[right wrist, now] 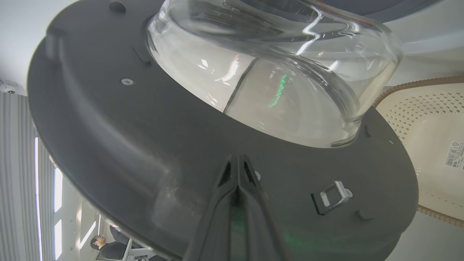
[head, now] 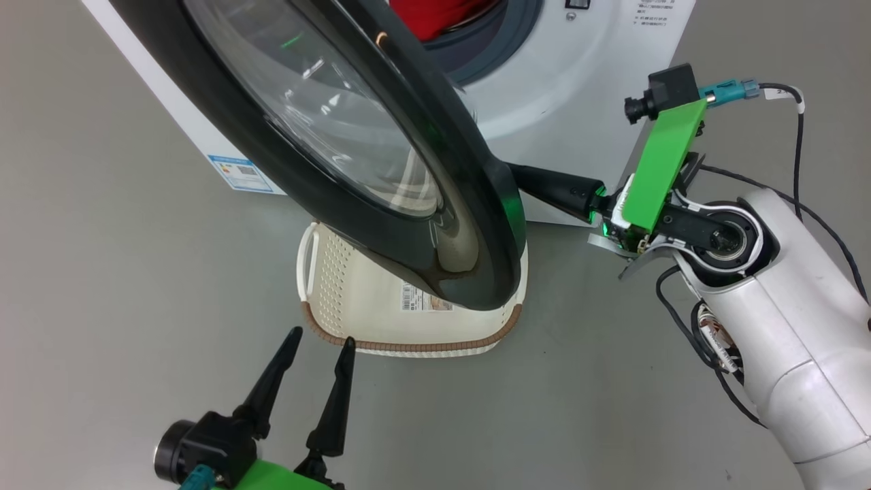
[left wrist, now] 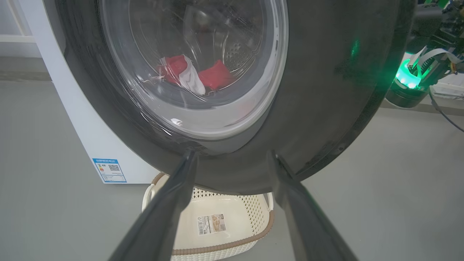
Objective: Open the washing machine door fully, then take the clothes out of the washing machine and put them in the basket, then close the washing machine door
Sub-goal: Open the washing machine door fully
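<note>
Two arms, but it's your shut right fingers [head: 551, 188] against the inner face of the big round black-rimmed glass door [head: 476, 224], so I'd shove leftward; left fingers [head: 271, 381] hang spread.

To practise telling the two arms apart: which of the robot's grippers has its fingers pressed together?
The right gripper: its fingers meet, tips at the inner face of the washing machine door. The left gripper stands open.
</note>
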{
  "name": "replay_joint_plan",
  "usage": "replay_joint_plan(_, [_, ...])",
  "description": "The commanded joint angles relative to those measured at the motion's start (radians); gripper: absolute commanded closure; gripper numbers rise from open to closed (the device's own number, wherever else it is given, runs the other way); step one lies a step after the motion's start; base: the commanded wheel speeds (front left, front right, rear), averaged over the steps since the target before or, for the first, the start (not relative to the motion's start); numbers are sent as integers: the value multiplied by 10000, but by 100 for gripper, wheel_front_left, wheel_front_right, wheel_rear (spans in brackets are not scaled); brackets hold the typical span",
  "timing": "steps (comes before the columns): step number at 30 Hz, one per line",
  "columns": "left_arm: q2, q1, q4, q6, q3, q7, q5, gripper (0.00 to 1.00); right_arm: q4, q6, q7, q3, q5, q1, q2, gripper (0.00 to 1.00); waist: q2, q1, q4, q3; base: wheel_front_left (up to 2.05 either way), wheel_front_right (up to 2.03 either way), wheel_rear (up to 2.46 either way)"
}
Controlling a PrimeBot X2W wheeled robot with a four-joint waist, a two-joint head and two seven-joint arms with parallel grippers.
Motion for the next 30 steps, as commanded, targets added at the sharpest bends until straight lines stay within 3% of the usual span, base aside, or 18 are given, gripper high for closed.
replay_joint_plan(1, [109,123,-280,-54,355,-120,44,0,-309,50,82,125,-129,271,272,100,0,0,39,-36,0,0,0])
replay_joint_plan(8, [109,147,-293,-54,368,-120,14,0,-343,50,118,10,-242,369,352,100,0,0,111,-74,0,0,0])
replay_joint_plan(9, [109,142,-292,-54,372,-120,11,0,-344,50,101,-11,-270,374,361,97,0,0,111,-77,0,0,0])
replay_joint_plan(11, [109,130,-283,-54,369,-120,2,0,-332,50,2,-67,-363,387,354,81,0,0,117,-90,0,0,0])
replay_joint_plan(13, [109,126,-274,-54,365,-120,1,0,-313,50,-36,-98,-389,403,356,76,0,0,117,-104,0,0,0])
replay_joint_plan(16, [109,117,-240,-54,351,-120,36,0,-249,50,-238,-209,-505,484,346,50,0,0,87,-151,0,0,0])
replay_joint_plan(18, [109,98,-220,-54,371,-120,57,0,-253,50,-383,-264,-595,578,329,1,0,0,44,-189,0,0,0])
replay_joint_plan(30, [228,285,-66,-54,747,-120,238,0,-504,50,-1237,-727,-706,2004,249,0,0,0,-597,-749,0,0,0])
